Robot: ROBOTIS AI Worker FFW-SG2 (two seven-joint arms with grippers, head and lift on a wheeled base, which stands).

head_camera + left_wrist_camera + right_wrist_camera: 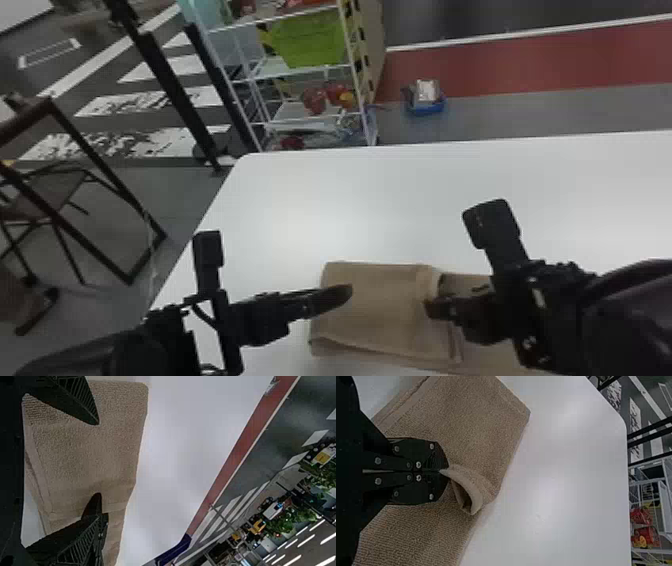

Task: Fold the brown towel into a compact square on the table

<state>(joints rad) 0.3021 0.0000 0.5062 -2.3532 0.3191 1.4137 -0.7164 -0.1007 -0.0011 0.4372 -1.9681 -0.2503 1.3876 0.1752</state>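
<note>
- Pinching a curled edge of the brown towel (380,310), the right gripper (434,307) has its jaws closed on the cloth;
- the left gripper (336,297) is over the towel's left part, jaws wide apart; whether it touches, I cannot tell;
- the towel lies partly folded on the white table (280,200), with more cloth running right beneath the right gripper;
- beyond the table's far edge stands a wire rack (357,75) holding a green bin (312,40)

White wire rack (356,80) — green bin (315,40) inside, blue basket (426,108) on floor, chair (49,194)
</note>
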